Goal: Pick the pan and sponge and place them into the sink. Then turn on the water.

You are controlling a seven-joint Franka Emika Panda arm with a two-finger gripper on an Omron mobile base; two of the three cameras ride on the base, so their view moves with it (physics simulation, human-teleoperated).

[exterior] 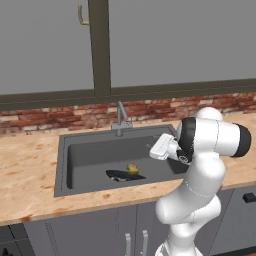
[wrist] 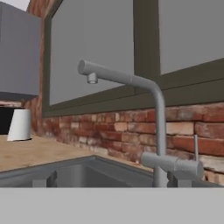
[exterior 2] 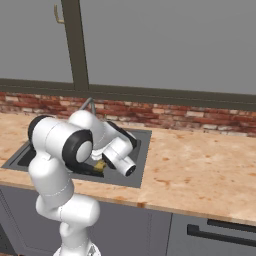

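Claw (exterior: 151, 148) released (empty), above sink (exterior: 90, 145), pan (exterior: 121, 175) and sponge (exterior: 132, 169) below.

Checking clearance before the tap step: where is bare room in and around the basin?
Inside the sink, the left half and back are bare; pan and sponge crowd the front middle. Counter right of it is bare. Faucet occupies the back rim.

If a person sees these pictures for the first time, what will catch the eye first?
Probably the big white robot arm, bent over the front of the counter, with its end effector pointing across the sink toward the faucet. Next, the dark sink itself, where the black pan and the small yellow sponge already lie on the basin floor. In the hand view the faucet stands close against the red brick wall, with no water running.
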